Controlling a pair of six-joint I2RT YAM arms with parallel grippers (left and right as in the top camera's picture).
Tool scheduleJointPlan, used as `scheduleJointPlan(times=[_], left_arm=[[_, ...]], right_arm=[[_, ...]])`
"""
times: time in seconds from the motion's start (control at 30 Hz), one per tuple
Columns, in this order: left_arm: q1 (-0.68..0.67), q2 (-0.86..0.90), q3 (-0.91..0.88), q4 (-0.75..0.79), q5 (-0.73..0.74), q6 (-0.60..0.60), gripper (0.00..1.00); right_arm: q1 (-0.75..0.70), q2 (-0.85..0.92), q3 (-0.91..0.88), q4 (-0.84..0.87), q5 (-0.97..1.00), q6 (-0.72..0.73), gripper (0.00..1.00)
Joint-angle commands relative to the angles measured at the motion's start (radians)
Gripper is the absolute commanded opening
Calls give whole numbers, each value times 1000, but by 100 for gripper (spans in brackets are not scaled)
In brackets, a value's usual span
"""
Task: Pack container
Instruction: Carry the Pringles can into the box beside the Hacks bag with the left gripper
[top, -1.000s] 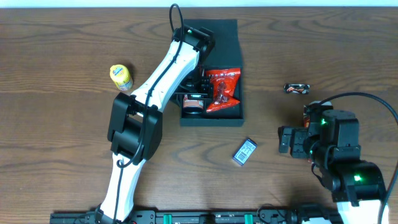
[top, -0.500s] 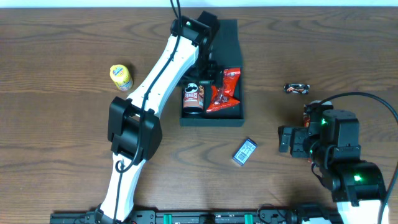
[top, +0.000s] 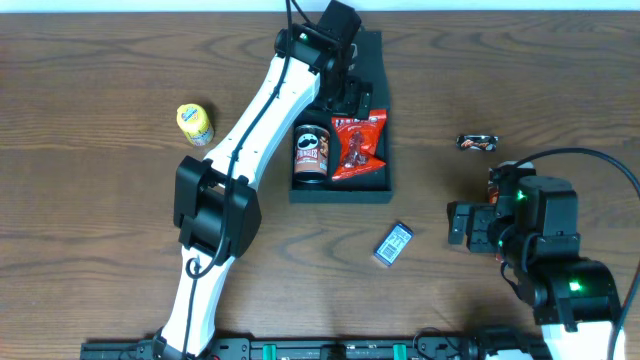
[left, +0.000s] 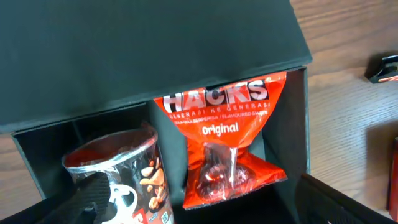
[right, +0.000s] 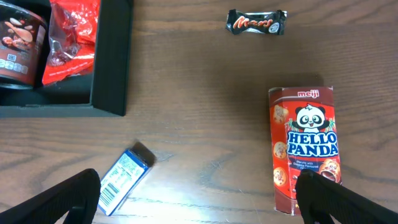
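Matte dark cardboard, your container (top: 340, 192) sits far centre on the table (top: 100, 60), lid back, holding a snack can (top: 311, 153) beside a red candy bag (top: 357, 147). Your left gripper (left: 205, 208) hovers over it, jaws apart, empty. Your right gripper (right: 199, 199), also spread, hangs between a blue-white packet (right: 124, 177) and a Hello Panda box (right: 305, 149).

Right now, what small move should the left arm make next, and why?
Probably lift clear of the box: the left fingers are open, the can stands inside beside the red bag, and the yellow item lies unpacked nearby.
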Motion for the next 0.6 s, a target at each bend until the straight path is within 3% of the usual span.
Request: scheduleJointPlan(times=[0.0,0.57], left_arm=[[6,42,15,-2,-25,21,95],[7,140,15,23,-69,21,95]], right_arm=[[7,0,1,3,7,15,99],[7,0,1,3,8,15,99]])
